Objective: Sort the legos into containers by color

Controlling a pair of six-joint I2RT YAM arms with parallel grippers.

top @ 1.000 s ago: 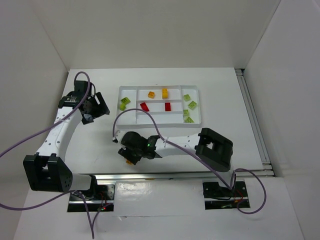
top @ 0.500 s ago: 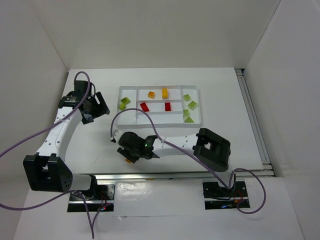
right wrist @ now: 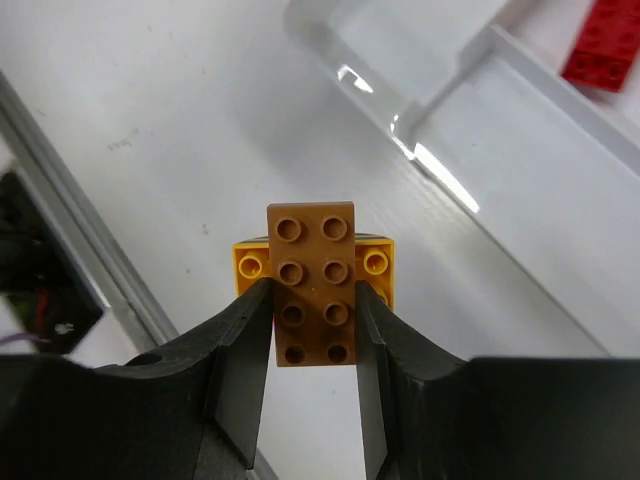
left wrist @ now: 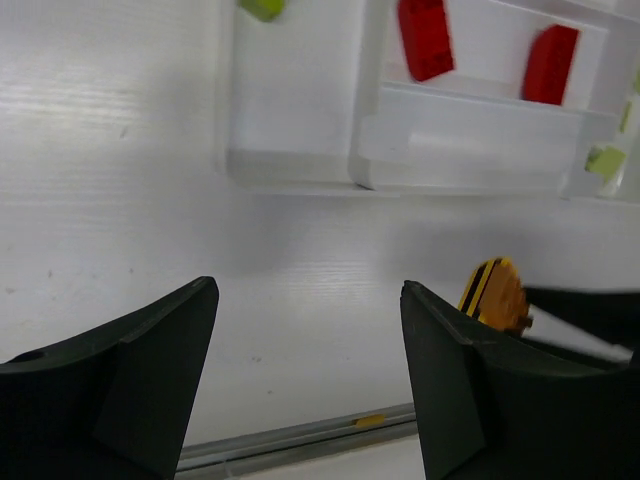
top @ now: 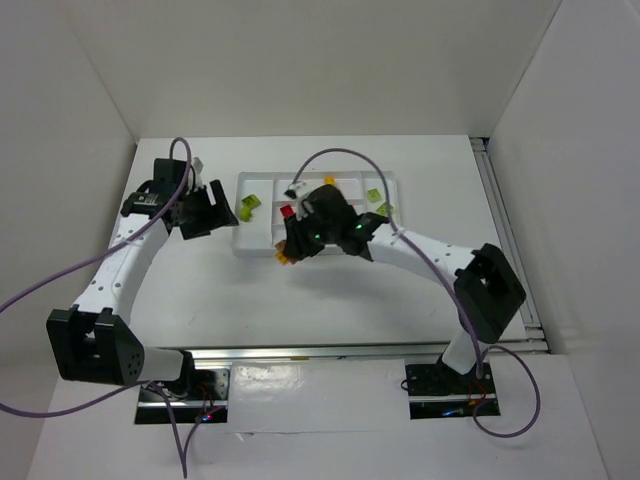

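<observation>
Right gripper (right wrist: 312,300) is pinched narrow on an orange-brown brick (right wrist: 311,250), and we see a yellow brick (right wrist: 375,262) touching it from behind. The pair sits over the table (top: 200,290), just off the near-left corner of the tray (left wrist: 290,168) and outside the rim.

Left gripper (left wrist: 308,300) stands wide with nothing between its fingers, over the table by the tray's left edge.

In the tray we count:
- two green bricks (top: 250,206) in the left-end compartment
- two red bricks (left wrist: 425,38) in the middle part
- pale green bricks (top: 384,210) along the right end
</observation>
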